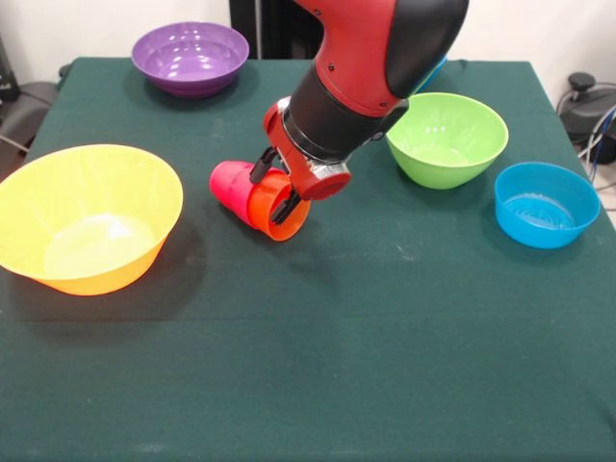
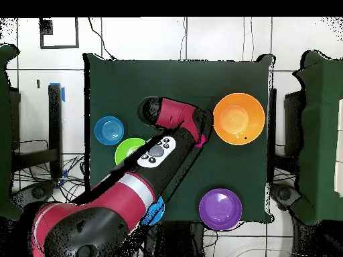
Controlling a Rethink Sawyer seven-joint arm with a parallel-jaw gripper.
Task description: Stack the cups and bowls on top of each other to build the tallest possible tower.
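Note:
In the front view my gripper is open over the rim of the orange cup, with one finger inside its mouth and one outside. The orange cup is tipped on its side with its mouth towards the camera. It is nested with the red-pink cup, which sticks out behind it, low at the table's middle. I cannot tell whether they touch the cloth. In the overhead view the arm hides the gripper and only a bit of the red-pink cup shows. The purple and lime green cups are out of view.
A large orange-yellow bowl stands at the left. A purple bowl stands far left. A lime green bowl and a blue bowl stand at the right. A second blue bowl is mostly hidden behind the arm.

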